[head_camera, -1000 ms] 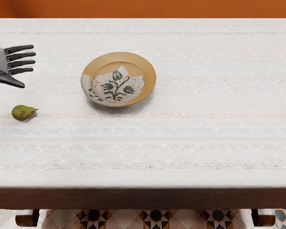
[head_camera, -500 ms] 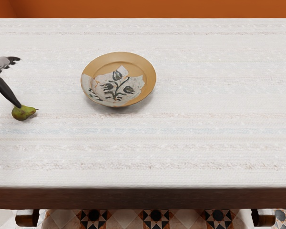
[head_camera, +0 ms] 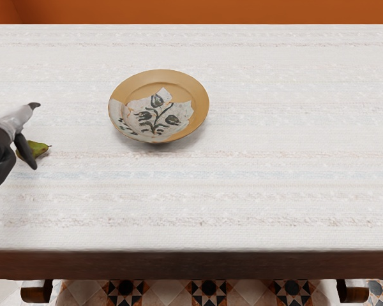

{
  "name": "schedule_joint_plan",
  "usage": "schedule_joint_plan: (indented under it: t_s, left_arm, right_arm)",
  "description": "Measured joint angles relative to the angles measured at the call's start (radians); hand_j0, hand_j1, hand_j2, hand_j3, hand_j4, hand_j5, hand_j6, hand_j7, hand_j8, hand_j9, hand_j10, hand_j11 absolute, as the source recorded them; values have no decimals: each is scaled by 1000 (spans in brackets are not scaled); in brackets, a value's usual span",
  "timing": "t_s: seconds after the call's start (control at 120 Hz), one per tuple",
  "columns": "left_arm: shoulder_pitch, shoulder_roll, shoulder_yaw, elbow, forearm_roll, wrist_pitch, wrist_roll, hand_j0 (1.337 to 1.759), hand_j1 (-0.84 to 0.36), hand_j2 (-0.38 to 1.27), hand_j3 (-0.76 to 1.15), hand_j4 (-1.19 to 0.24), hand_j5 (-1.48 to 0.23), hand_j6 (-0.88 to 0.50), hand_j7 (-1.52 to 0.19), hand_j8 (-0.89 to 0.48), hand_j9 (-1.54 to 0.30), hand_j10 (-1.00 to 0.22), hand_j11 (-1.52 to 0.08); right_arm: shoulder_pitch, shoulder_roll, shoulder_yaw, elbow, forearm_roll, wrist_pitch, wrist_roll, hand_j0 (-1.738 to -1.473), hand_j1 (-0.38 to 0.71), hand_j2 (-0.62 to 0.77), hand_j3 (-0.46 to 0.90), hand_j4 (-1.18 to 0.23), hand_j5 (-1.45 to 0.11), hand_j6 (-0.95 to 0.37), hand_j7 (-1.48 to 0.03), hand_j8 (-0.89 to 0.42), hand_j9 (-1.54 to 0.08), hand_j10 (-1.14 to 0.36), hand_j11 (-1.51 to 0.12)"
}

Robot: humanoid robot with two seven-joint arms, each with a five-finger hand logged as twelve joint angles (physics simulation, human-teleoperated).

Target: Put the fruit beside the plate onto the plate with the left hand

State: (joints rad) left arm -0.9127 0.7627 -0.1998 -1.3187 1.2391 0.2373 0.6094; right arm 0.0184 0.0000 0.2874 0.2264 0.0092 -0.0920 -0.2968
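Left hand (head_camera: 6,140) has dropped and swung in over the last second. It was spread flat well above the pear (head_camera: 39,149), and now it sits low at the left edge, right on top of it. Part of the pear is now covered, with its right half and stem poking out past the hand. The pear is on the same spot of tablecloth as before. The plate hasn't budged either.

Hand state: can't tell. It overlaps the pear from above and from the near side, but the contact is hidden, so I can't say whether it's closed on the fruit or just over it.

Pear location: on the table (head_camera: 274,178), well apart from the plate (head_camera: 198,95), off to its left and nearer the camera. It looks to be resting on the cloth, not lifted.

Right arm isn't in view.

Progress, my read:
- Reach: basically done, the hand is at the fruit.
- Grasp: in progress or about to start, unconfirmed.
- Lift, carry right and slightly away to the plate, release: all still to do.
- The orange-rimmed floral plate holds no fruit.

Call it early stage, nothing delivered yet.
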Motion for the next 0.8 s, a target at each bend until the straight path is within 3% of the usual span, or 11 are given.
schedule_joint_plan:
  t_s: [0.517, 0.8]
  left_arm:
    - [12, 1, 44, 7, 7, 13, 1, 1658, -119, 85, 0, -400, -513, -402, -513, -401, -512, -399, -512]
    - [9, 2, 59, 7, 6, 12, 1, 1658, -255, 121, 0, -516, -668, -515, -667, -487, -667, -515, -667]
  right_arm:
    - [0, 0, 0, 0, -1, 0, 0, -1658, -349, 0, 0, 0, 0, 0, 0, 0, 0, 0, 0]
    - [0, 0, 0, 0, -1, 0, 0, -1658, -349, 0, 0, 0, 0, 0, 0, 0, 0, 0, 0]
